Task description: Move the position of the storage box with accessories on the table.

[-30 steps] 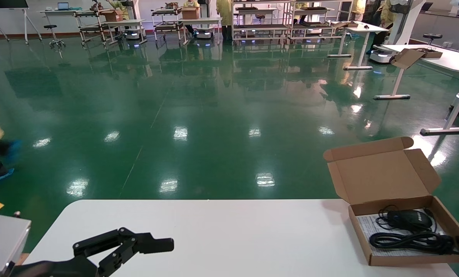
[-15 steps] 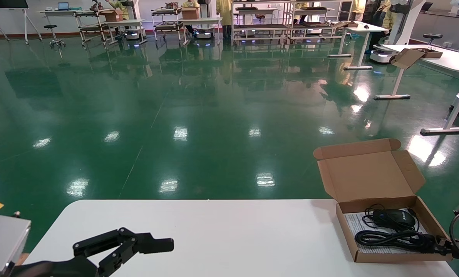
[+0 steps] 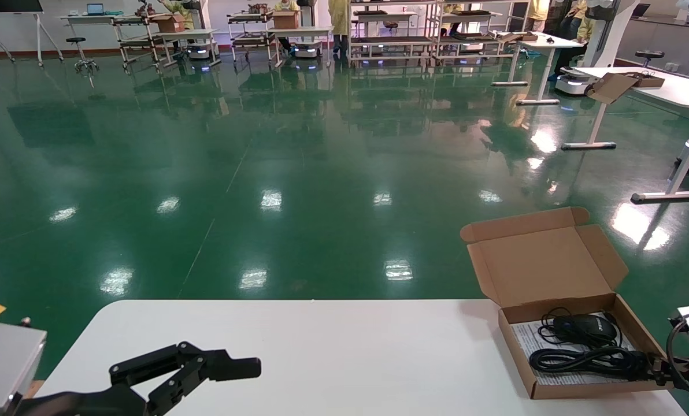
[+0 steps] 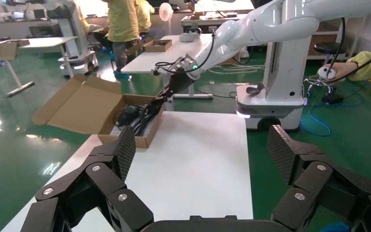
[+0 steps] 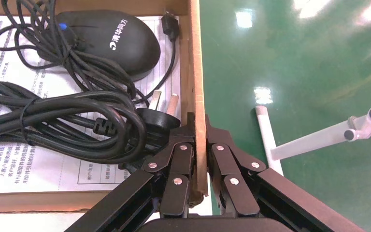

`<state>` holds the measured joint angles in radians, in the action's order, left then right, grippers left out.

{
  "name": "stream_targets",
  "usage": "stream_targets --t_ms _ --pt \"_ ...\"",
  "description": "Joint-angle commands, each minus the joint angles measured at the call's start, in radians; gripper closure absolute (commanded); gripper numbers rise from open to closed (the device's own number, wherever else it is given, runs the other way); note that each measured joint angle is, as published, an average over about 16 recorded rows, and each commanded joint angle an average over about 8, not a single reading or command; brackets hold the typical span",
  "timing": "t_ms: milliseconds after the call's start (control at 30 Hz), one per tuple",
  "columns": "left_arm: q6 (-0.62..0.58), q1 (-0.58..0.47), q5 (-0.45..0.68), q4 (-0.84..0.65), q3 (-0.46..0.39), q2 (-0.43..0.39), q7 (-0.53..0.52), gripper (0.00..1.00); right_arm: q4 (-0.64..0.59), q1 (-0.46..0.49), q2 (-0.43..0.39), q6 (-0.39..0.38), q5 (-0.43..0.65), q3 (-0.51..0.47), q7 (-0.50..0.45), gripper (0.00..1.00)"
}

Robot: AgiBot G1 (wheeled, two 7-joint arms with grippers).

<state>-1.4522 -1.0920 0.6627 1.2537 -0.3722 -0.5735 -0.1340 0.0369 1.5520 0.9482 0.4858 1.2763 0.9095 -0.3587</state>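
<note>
Cardboard mailer box [image 3: 581, 352] sits at the right end of the white table [image 3: 333, 352], close to the far right corner, its hinged lid standing open toward the far edge. Inside lie a black wired mouse [image 5: 107, 42], a bundled black cable [image 5: 63, 121] and a printed paper sheet [image 5: 24, 164]. The right gripper [image 5: 199, 126] is pinched on the box's right side wall near its front corner, one finger inside, one outside. The step in hand looks like the end of the drag, with the grip already made. The next move calls for a level, steady pull across the tabletop toward the middle, so the thin wall does not bend or slip free. The left gripper [image 3: 206, 370] hangs parked over the near left corner, fingers spread apart.
</note>
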Motion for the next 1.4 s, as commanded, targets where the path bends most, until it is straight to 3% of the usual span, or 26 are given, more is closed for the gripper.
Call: stream_targets --t_ms 33,600,1000,1200,1400 --pt "0.0 0.0 0.0 0.0 0.0 0.0 0.0 0.0 0.002 -0.001 0.0 -0.003 0.0 0.0 0.014 0.0" --pt "0.0 0.0 0.0 0.0 0.0 0.0 0.0 0.0 -0.007 0.007 -0.01 -0.017 -0.042 -0.03 0.073 0.0" --pt "0.0 0.0 0.0 0.0 0.0 0.0 0.0 0.0 0.003 0.081 -0.035 0.005 -0.081 -0.059 0.095 0.0" --pt "0.0 0.0 0.0 0.0 0.0 0.0 0.0 0.0 0.017 0.154 -0.06 0.086 -0.106 -0.076 0.093 0.0" --pt "0.0 0.0 0.0 0.0 0.0 0.0 0.0 0.0 0.044 0.239 -0.099 0.28 -0.142 -0.098 0.064 0.0"
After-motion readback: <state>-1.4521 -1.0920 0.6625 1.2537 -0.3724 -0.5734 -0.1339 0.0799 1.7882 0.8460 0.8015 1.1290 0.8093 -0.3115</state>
